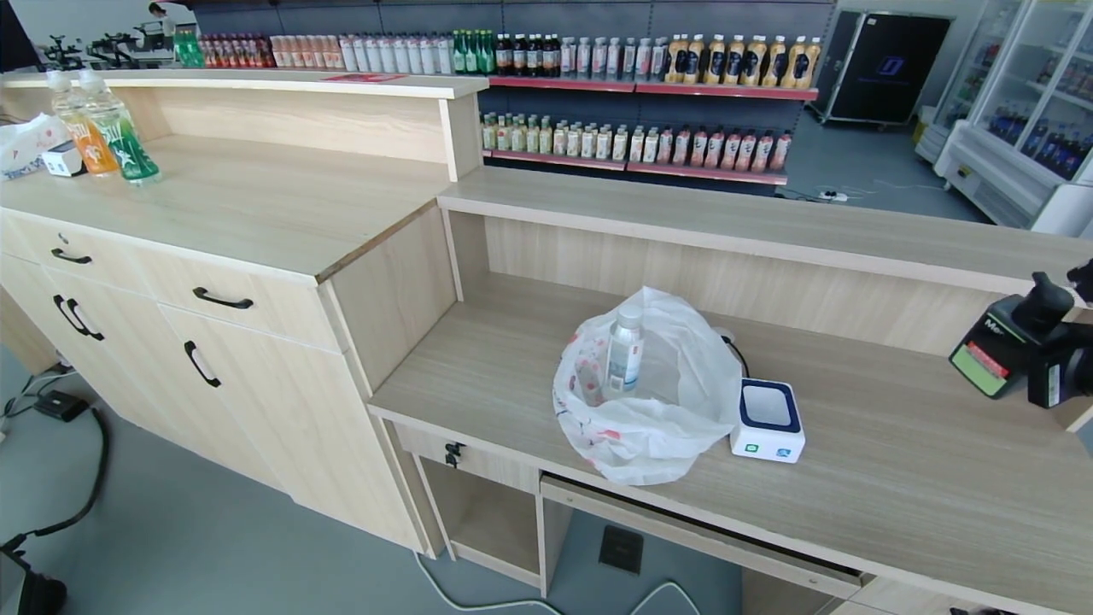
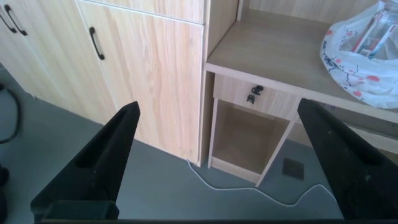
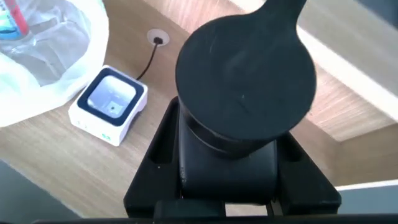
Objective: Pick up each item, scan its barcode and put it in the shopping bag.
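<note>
Progress: shopping bag (image 1: 657, 427), white plastic, sits mid-frame on the lower counter (image 1: 897, 461) w/ mouth open. Clear bottle (image 1: 625, 350) stands upright inside, so at least 1 item is bagged. Something red-labelled is next to it in the bag; can't ID.

R gripper (image 3: 227, 180) is at the right edge of the head view, clenched on a black lidded container (image 1: 989, 357) w/ green/red label, held above the counter. It's to the right of the scanner (image 1: 767, 420), not over it. Judging by that, scan + bagging are left for this one.

L gripper (image 2: 217, 109) is released, fingers wide, nothing in it, hanging over the floor by the cabinet.

Upper left, on the higher counter: orange drink bottle (image 1: 81, 128), green drink bottle (image 1: 124, 137) and small white box (image 1: 61, 159), well apart from the bag. Possibly items left to do, unsure.

In the way: scanner is just beside the bag, its cable runs behind, and the upright bottle takes up room in the bag.
</note>
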Controlling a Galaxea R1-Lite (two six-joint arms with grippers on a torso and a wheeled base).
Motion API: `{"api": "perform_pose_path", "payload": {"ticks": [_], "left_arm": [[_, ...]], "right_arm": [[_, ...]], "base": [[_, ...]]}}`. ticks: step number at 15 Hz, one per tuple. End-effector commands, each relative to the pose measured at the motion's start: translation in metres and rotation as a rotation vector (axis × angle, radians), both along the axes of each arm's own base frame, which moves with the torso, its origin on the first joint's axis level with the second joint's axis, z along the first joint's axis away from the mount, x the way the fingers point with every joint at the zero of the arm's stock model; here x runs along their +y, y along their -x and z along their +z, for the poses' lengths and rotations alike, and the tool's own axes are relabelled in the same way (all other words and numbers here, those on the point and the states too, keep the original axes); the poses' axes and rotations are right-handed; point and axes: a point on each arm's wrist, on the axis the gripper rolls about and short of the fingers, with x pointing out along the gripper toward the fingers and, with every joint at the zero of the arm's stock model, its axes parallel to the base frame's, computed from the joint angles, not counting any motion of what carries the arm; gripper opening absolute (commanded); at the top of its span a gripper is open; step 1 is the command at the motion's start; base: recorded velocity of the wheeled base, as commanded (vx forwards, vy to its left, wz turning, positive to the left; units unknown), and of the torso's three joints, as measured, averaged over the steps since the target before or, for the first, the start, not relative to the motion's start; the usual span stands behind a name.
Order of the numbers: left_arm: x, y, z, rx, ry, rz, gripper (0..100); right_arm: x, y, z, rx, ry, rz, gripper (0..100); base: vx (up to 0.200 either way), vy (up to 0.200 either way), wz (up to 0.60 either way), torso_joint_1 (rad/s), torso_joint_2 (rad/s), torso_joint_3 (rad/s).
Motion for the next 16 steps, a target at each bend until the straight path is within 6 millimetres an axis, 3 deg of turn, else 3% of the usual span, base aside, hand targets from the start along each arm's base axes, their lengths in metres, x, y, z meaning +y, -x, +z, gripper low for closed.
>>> {"api": "perform_pose_path", "payload": {"ticks": [1,5,8,11,14,16], "left_arm": [[0.0,0.0,0.0,0.0,0.0,0.001,100],[0.0,0.0,0.0,0.0,0.0,0.0,100],[0.0,0.0,0.0,0.0,0.0,0.0,100],[0.0,0.0,0.0,0.0,0.0,0.001,100],[0.0,0.0,0.0,0.0,0.001,0.0,100],[0.0,0.0,0.0,0.0,0.001,0.001,100]], "right_arm": [[0.0,0.002,0.008,-0.043,0.029,-0.044,0],[0.005,-0.007,0.016,-0.093,0.068,-0.264,0],[0.016,-0.007,0.022,-0.168,-0.008,-0.417,0],[0.042,-0.01,0.032,-0.272,-0.122,-0.387,0],[0.053,-0.01,0.034,-0.271,-0.143,-0.335,0],[0.069,-0.011,0.034,-0.253,-0.188,-0.279,0]], "base": [[0.0,0.0,0.0,0.0,0.0,0.0],[0.0,0.0,0.0,0.0,0.0,0.0],[0.0,0.0,0.0,0.0,0.0,0.0],[0.0,0.0,0.0,0.0,0.0,0.0],[0.0,0.0,0.0,0.0,0.0,0.0],[0.0,0.0,0.6,0.0,0.0,0.007]]}}
